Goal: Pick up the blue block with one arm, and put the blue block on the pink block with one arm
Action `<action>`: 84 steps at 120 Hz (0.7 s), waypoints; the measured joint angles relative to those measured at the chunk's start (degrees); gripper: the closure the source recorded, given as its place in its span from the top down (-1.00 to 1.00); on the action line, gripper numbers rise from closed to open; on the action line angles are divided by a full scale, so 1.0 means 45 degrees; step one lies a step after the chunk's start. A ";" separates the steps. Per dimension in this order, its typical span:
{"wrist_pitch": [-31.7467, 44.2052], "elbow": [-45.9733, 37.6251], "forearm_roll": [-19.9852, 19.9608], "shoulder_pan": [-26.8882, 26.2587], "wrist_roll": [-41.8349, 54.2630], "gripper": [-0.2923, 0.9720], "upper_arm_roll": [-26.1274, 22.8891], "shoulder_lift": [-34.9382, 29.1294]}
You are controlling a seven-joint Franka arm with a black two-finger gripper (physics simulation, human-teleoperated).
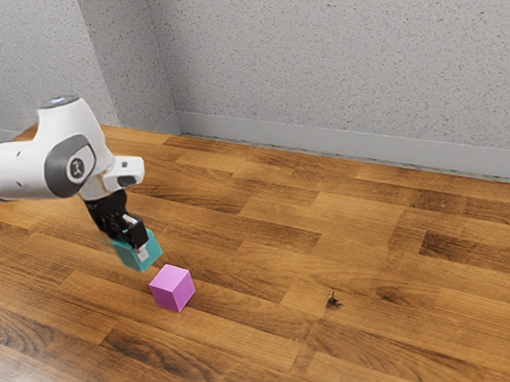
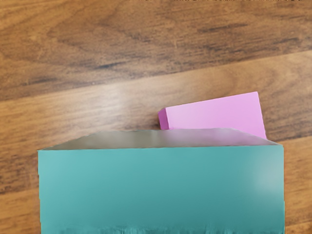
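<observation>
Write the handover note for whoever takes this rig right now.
The gripper is shut on the blue block, which looks teal.
The blue block is held tilted above the wooden table, just to the exterior view's left of the pink block, not yet over it.
The pink block sits on the table with nothing on it.
Done: pickup.
Left: carry the blue block over the pink block, lower it, release.
</observation>
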 joint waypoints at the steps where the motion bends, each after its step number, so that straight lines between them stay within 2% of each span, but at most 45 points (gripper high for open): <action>1: 0.0000 -0.0001 -0.0005 -0.0004 -0.0013 -0.01 -0.0029 -0.0001; 62: 0.0049 0.0040 0.0106 -0.0178 -0.1165 -0.05 -0.0229 0.0089; 84: 0.0055 0.0088 0.0192 -0.0630 -0.1686 -0.06 -0.0238 0.0066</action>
